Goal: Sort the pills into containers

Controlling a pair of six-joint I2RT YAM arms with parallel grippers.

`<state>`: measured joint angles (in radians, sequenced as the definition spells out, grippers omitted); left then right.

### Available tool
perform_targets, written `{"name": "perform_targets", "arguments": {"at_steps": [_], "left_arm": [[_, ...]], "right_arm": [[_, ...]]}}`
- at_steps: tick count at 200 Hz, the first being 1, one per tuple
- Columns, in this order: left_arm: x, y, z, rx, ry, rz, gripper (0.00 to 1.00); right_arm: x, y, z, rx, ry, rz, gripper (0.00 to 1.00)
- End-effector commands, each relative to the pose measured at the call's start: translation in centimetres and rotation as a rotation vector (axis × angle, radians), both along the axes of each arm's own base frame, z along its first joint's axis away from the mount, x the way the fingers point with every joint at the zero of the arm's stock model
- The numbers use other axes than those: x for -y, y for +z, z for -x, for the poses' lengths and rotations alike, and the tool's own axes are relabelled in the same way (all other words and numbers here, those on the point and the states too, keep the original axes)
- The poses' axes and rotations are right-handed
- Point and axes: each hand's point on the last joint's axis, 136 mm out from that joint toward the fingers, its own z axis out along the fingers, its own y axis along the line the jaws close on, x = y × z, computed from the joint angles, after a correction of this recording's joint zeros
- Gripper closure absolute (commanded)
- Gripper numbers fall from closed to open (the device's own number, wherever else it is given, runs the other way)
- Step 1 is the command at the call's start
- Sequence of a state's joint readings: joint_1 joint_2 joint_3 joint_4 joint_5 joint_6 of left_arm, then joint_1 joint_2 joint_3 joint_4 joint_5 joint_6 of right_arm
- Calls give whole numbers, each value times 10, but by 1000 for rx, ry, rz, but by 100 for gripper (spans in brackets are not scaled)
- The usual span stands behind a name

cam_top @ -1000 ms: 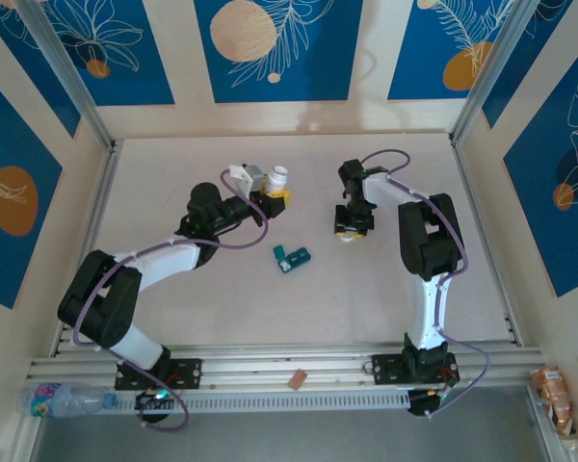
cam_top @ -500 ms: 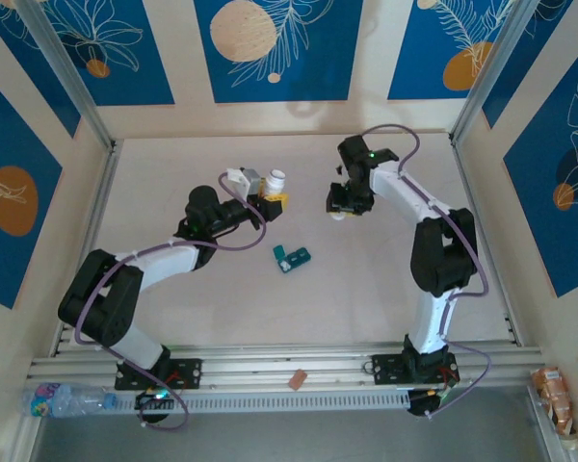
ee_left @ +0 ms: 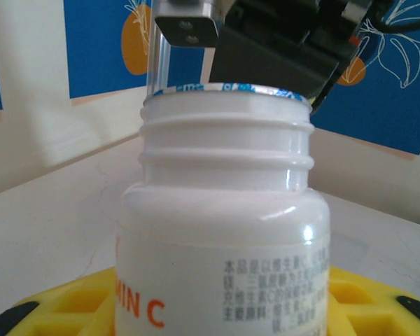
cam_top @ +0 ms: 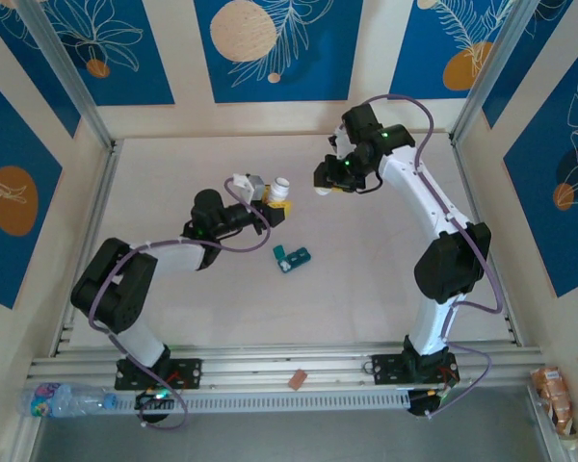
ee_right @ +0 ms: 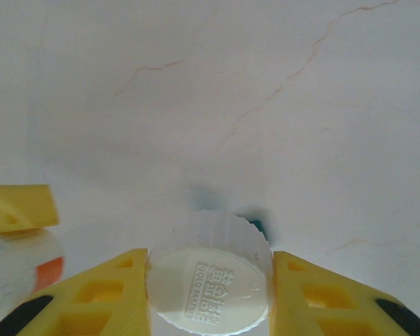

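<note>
Over the table (cam_top: 173, 164), the left jaws grip the white bottle (ee_left: 217, 224), its cap (ee_right: 208, 290) off. The teal pill box (cam_top: 292, 257) lies between the arms. The right jaws pinch that cap. Next, I think: put it back on the bottle.

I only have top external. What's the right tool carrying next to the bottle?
Observer: On right wrist, the right tool is clamped on a white ribbed cap, with its embossed top facing the camera.
Operator: So the bottle's open?
Observer: Not quite. On left wrist, the bottle has bare neck threads, but what looks like a printed foil seal covers the mouth.
Operator: Where does the left tool have it?
Observer: The left tool grips the labelled body, well below the threaded neck.
</note>
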<state>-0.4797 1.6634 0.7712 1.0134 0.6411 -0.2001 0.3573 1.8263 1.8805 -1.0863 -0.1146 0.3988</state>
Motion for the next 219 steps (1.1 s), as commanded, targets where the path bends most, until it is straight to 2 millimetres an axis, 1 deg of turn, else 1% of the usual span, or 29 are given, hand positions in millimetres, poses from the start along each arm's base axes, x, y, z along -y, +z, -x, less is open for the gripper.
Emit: {"name": "perform_targets", "arguments": {"at_steps": [1,26,48,66,109,158,187,219], "left_arm": [[1,6,1,65,-43,3,100],[4,1,5,109,-76,20,100],[5,-4,2,120,-66,28,100],[5,-9,0,128,-63,23,100],[8,-15,1,156,-78,2,100],[10,-24,9,177,-105,-62,100],[13,-24,14,191,-119,-93,100],[13,-20,17,200,-118,-93,100]], "right_arm": [[-15,38,16,8,55,-113,67],[-25,54,21,3,118,-167,67],[-32,61,24,-6,160,-200,67],[-37,63,28,-22,191,-220,67],[-49,60,39,-51,258,-230,67],[-65,56,49,-87,333,-242,67],[-73,49,56,-111,374,-214,67],[-73,41,57,-123,382,-181,67]]}}
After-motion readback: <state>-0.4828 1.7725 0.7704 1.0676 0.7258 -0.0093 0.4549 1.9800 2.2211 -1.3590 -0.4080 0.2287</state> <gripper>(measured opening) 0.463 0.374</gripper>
